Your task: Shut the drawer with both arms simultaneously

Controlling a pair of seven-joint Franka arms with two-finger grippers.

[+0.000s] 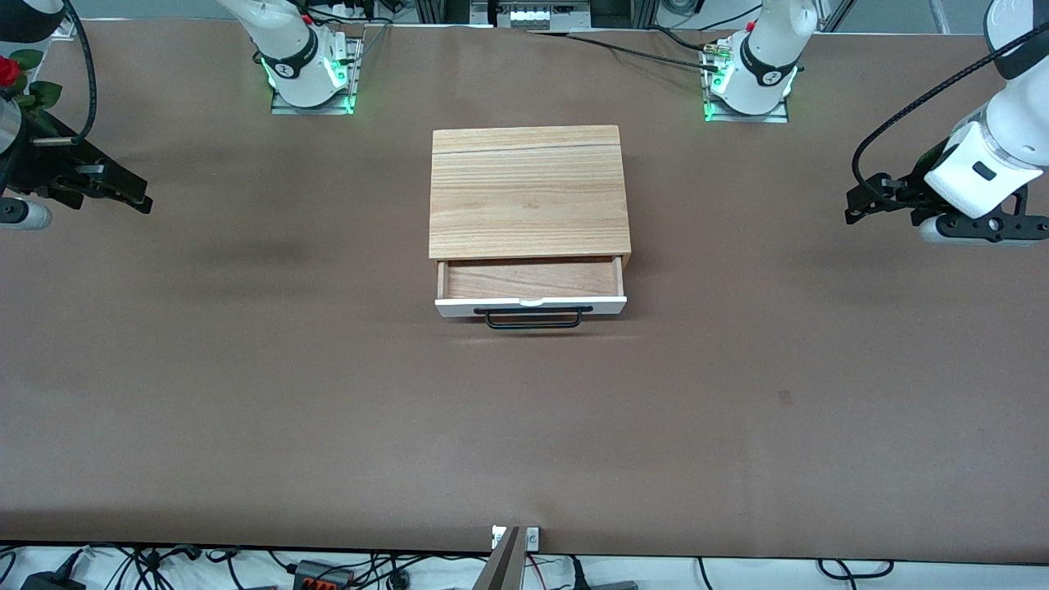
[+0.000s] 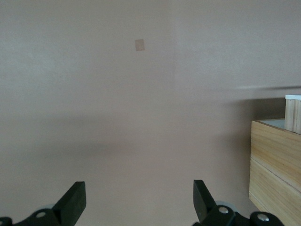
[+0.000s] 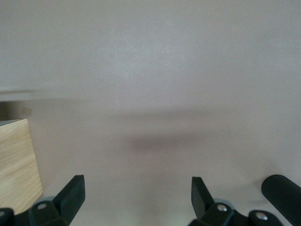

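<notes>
Oak box (image 1: 529, 190) sitting on brown tabletop (image 1: 246, 393), drawer (image 1: 531, 288) standing partly open, left gripper (image 1: 860, 201) and right gripper (image 1: 135, 197) hovering over opposite ends, jaws gaping wide, holding nothing.

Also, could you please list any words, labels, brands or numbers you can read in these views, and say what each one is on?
No text can be read in any view.
Right arm's base: a small dark mark on its black band, too small to read.
Left arm's base: a similar mark, also unreadable.
Drawer, box and table: no writing visible.
</notes>
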